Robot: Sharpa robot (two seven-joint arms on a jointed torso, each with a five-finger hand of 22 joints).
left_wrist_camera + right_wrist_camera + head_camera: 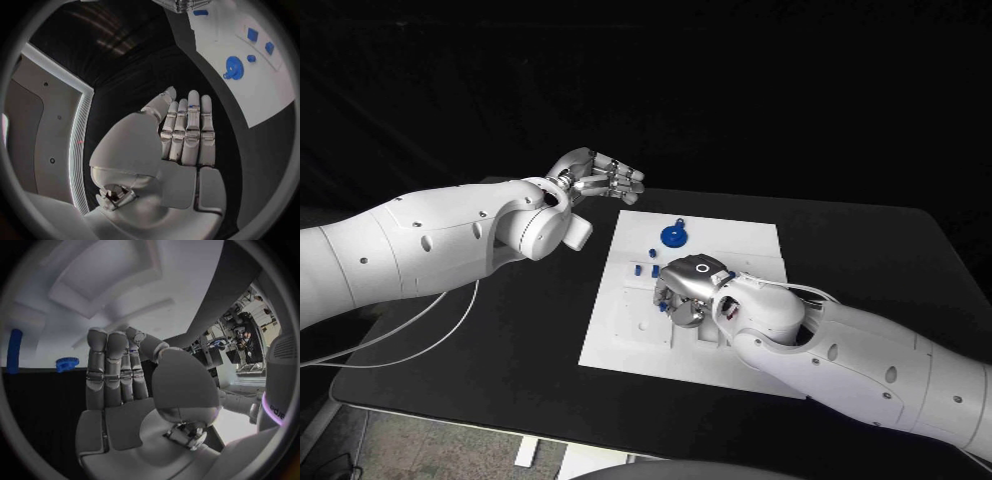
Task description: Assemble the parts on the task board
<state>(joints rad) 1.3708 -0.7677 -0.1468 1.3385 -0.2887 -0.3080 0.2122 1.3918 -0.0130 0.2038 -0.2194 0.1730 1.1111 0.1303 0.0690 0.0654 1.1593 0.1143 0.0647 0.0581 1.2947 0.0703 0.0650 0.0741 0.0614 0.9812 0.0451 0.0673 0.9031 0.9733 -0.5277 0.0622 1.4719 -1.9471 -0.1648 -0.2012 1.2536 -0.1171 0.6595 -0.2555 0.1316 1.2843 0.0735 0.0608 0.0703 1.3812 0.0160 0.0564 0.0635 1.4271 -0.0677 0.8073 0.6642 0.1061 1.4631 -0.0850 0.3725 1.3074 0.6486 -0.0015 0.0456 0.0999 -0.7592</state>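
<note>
The white task board (625, 330) lies in the middle of the black table. A round blue part (674, 237) sits near its far edge, with several small blue parts (651, 262) just in front of it. My right hand (689, 288) hovers low over the board's middle, fingers pointing down at it and holding a small blue part. In the right wrist view that hand (125, 390) has its fingers straight and side by side, close to the board (156, 270), with a blue toothed part (67, 363) and a blue peg (14, 350) beyond them. My left hand (596, 178) is raised off the board's far left corner and is empty.
In the left wrist view my left hand (184, 132) is held flat over bare black table, with the board (269, 90), the round blue part (233, 67) and small blue pieces (252, 34) off to one side. A white cable (401, 335) trails across the table's left part.
</note>
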